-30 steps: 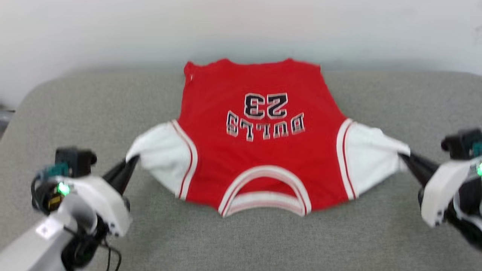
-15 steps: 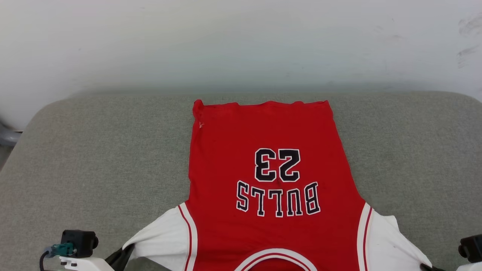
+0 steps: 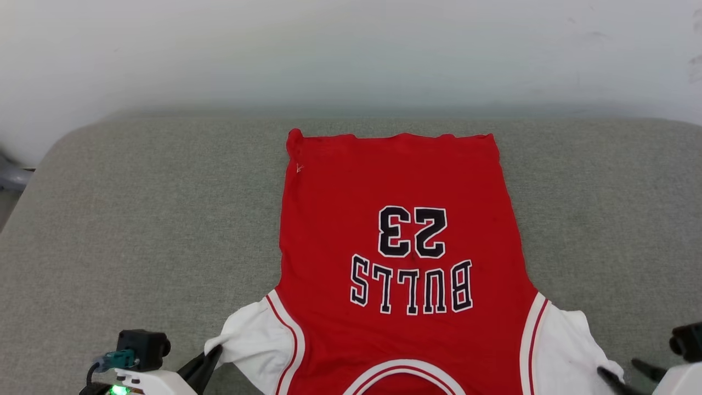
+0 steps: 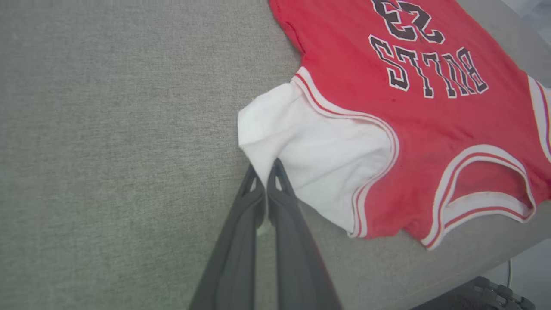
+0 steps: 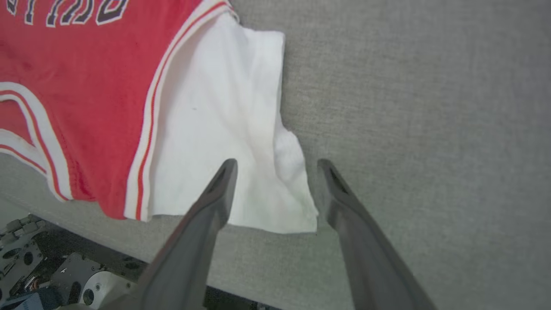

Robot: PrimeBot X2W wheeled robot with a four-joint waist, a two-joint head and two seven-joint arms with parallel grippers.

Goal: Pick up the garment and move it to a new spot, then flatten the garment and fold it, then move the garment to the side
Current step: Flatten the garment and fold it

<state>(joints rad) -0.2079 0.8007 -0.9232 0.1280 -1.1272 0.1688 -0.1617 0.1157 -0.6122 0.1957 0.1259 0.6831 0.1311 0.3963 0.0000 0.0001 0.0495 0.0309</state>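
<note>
While the jersey T-shirt (image 3: 400, 219) lies spread lettering-up on the grey woven cushion (image 3: 137, 219), collar toward me, I judge this to be the flattening step. My left gripper (image 4: 263, 172) is pinched shut on the tip of the white left sleeve (image 4: 310, 142). My right gripper (image 5: 277, 163) stands open, straddling the right sleeve (image 5: 224, 107) corner without clamping it. Next I'd smooth both sleeves flat, then fold. The knit looks thin, limp and faintly creased, with striped red-white trim and a black 23 outlined in white.
</note>
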